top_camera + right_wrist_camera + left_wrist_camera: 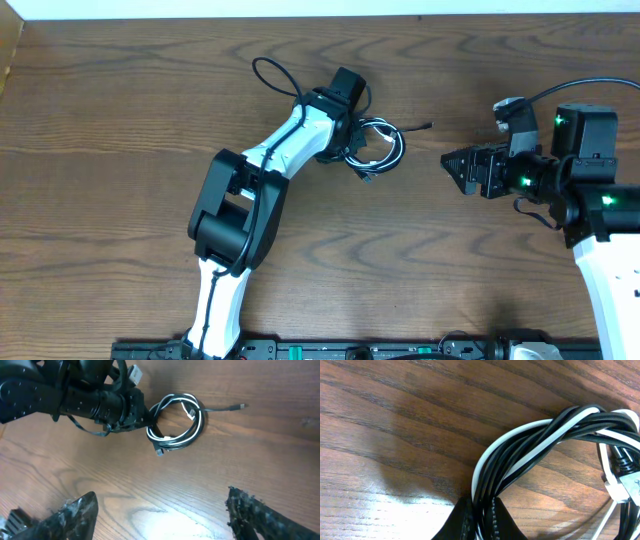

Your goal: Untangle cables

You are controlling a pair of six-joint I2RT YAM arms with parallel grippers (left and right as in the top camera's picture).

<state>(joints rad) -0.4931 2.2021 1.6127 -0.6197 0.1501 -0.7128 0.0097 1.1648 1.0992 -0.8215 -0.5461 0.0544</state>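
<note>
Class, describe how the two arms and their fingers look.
The left arm and right arm have white links and boxy black joints. A black wire runs along the left; green lights dot the right. The fingers are black and ridged.

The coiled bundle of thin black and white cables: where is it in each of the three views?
Overhead: black and white cable bundle in the upper half, just right of centre.
Left wrist: bundle fills the right side.
Right wrist: bundle at upper centre.
Shared landmark: the black left gripper, shut on the bundle's edge.
</note>
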